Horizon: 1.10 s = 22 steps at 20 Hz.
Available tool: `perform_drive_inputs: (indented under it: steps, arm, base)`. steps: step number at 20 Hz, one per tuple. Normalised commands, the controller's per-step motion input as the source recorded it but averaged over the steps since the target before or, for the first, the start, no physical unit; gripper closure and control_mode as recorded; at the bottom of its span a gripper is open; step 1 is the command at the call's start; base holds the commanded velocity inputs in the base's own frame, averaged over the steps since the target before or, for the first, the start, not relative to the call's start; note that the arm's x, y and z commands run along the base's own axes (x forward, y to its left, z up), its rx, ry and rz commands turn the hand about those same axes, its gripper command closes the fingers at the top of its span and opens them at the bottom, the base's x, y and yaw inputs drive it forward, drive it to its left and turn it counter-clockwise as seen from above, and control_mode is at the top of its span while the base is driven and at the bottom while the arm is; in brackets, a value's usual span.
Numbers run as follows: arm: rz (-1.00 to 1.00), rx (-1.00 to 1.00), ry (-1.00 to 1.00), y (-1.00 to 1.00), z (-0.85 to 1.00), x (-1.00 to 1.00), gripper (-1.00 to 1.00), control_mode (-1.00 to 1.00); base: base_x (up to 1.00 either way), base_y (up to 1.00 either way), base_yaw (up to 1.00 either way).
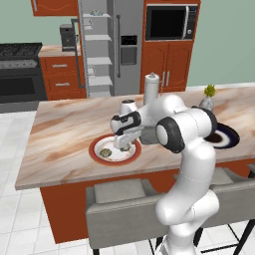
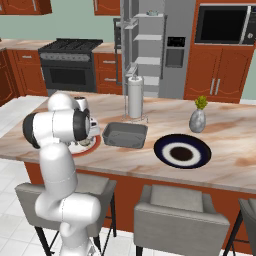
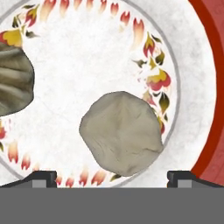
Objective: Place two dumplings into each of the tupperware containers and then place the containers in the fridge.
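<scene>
The gripper hangs low over the red-rimmed plate, jaws spread wide and empty, with one dumpling lying on the plate just ahead of the fingertips and a second dumpling off to the side. This looks like the first pick: next it should drop a little, close on the lump, and carry it to the dark grey tub beside the plate.

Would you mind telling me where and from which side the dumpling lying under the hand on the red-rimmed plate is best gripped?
Probably across its rounded middle, from straight above. The dumpling lies loose on the flat red-rimmed plate, a low lump apart from the second dumpling, and the open hand does not straddle it yet.
</scene>
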Motion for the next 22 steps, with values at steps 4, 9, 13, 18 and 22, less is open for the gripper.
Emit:
perform_drive_inputs:
  steps: [4, 9, 13, 18, 22]
  arm:
    - [0.0, 0.0, 0.0, 0.14, 0.0, 0.03, -1.0, -1.0]
    - [0.0, 0.0, 0.0, 0.07, 0.0, 0.13, -1.0, -1.0]
    - [0.0, 0.0, 0.0, 0.0, -0.02, 0.21, -1.0, -1.0]
    - [0.0, 0.0, 0.0, 0.0, -0.13, 0.08, -1.0, -1.0]
    - [0.0, 0.0, 0.0, -0.01, -0.11, 0.0, -1.0, -1.0]
  base:
    - [0.0, 0.0, 0.0]
    - [0.0, 0.0, 0.0]
    - [0.0, 0.0, 0.0]
    - [0.0, 0.0, 0.0]
    - [0.0, 0.0, 0.0]
